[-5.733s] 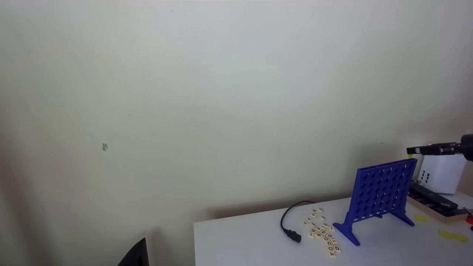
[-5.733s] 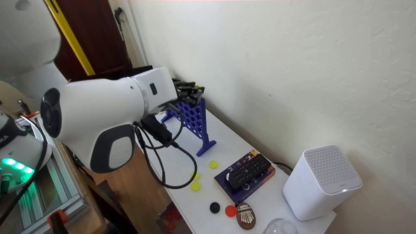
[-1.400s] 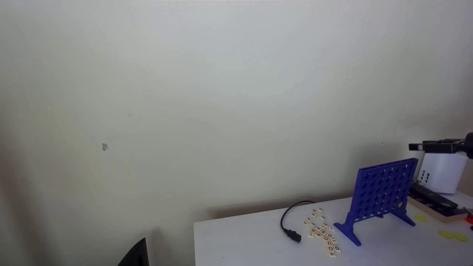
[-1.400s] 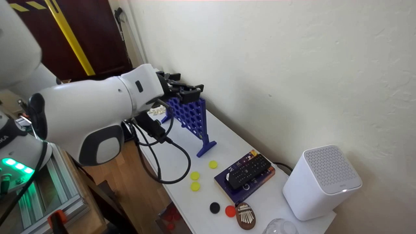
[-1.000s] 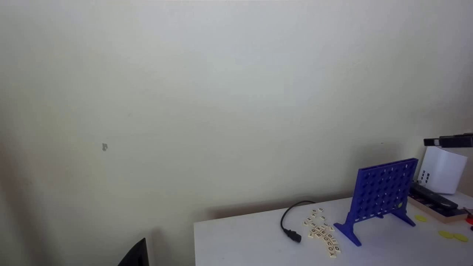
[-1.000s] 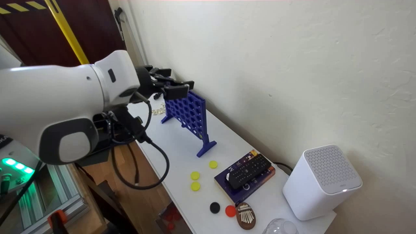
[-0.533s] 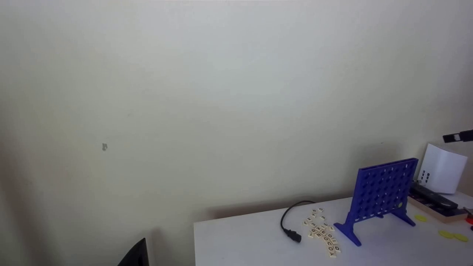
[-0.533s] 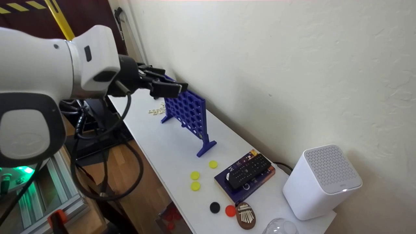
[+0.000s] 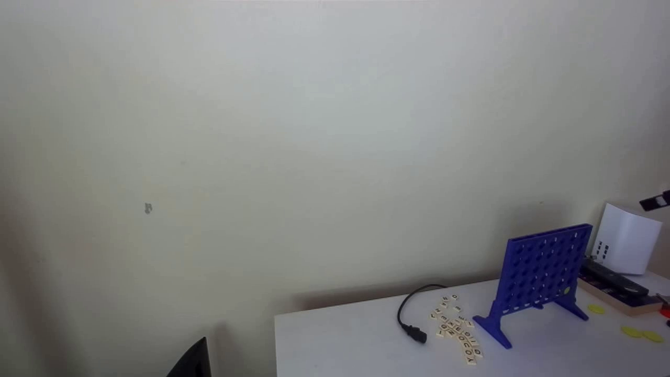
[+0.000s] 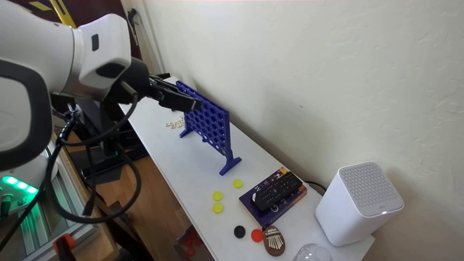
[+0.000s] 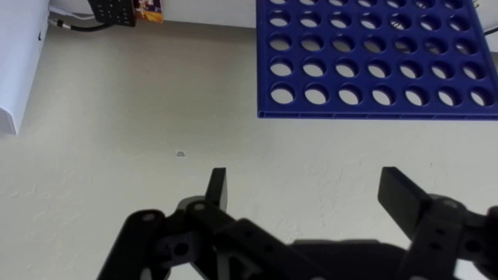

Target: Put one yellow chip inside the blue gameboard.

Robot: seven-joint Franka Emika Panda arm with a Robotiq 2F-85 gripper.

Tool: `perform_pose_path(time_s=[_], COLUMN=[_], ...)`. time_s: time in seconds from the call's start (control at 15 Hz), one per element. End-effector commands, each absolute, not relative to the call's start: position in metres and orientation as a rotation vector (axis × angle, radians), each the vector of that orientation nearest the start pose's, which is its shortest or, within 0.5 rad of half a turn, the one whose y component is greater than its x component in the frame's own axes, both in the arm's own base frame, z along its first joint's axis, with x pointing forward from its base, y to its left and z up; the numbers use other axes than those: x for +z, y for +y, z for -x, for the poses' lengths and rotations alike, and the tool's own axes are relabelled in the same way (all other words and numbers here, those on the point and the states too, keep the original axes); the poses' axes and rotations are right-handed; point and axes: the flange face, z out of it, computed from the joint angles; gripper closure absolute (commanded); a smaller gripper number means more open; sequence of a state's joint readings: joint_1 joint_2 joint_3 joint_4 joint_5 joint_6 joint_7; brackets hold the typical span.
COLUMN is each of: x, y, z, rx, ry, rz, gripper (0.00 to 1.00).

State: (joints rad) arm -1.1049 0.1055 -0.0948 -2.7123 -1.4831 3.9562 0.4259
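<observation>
The blue gameboard point(image 9: 510, 272) stands upright on its feet on the white table, and its holes face my camera in the wrist view point(image 11: 264, 77). A yellow chip point(image 9: 567, 290) sits inside it, in a bottom hole at the end nearer the book. Three more yellow chips, among them one chip point(image 10: 237, 183), lie flat on the table. My gripper point(image 11: 301, 186) is open, with only wall visible between its widely parted fingers point(image 11: 404, 196). It hangs in the air on the robot's side of the board, apart from it; in an exterior view only a fingertip point(image 9: 651, 203) shows.
A book point(image 10: 250, 210) with a black remote point(image 10: 277, 191) lies beyond the yellow chips. Nearby are a black chip point(image 10: 239, 231), a red chip point(image 10: 257, 235), a thumb piano point(image 10: 274, 241) and a white box point(image 10: 362, 203). Letter tiles point(image 9: 467, 345) and a cable plug point(image 9: 416, 334) lie past the board.
Several seconds ago my gripper held a yellow chip over the board's top edge; now that chip is inside the board. The gripper has opened and drawn back from the board, its fingers now tilted downward.
</observation>
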Motion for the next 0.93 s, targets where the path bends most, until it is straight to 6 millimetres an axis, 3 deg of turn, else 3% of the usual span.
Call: perform_pose_path(time_s=[0.0, 0.33, 0.87], x=[0.302, 0.311, 0.339], y=[-0.258, -0.258, -0.266], z=[-0.252, -0.245, -0.21], rx=[-1.19, -1.042, -0.853], ry=[0.013, 0.062, 0.16], rz=[2.899, 2.934, 3.027], gripper=[0.0, 0.0, 0.0])
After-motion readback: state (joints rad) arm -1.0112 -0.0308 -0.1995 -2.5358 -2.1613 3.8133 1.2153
